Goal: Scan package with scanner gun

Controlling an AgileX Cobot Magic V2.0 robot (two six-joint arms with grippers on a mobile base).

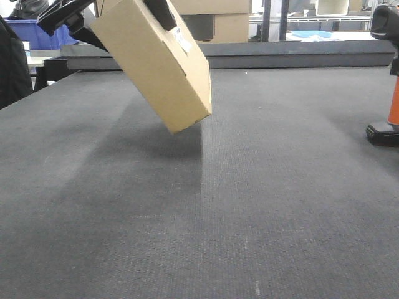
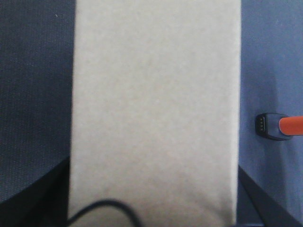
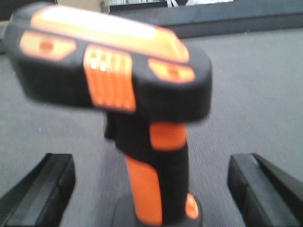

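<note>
Now the package hangs tilted in the air at the upper left of the front view. Its lowest corner points down at the table but stays apart from it, with a shadow on the mat beneath. A small white label sits on its upper right face. The left gripper is clamped on the package: in the left wrist view the tan face fills the middle, and dark fingers flank its lower edges on both sides.

The scanner gun stands upright on its flat black foot at the far right edge of the table, well apart from the package, with a broad stretch of grey mat between them. The right gripper is spread wide around the orange handle. One black finger stands on each side with visible gaps, neither touching.

At the back a raised dark ledge borders the table.

By count there is one package, one scanner gun, two grippers, one blue bin behind the ledge at the left, and what look like two stacked cardboard boxes, the lower one with a dark panel.
</note>
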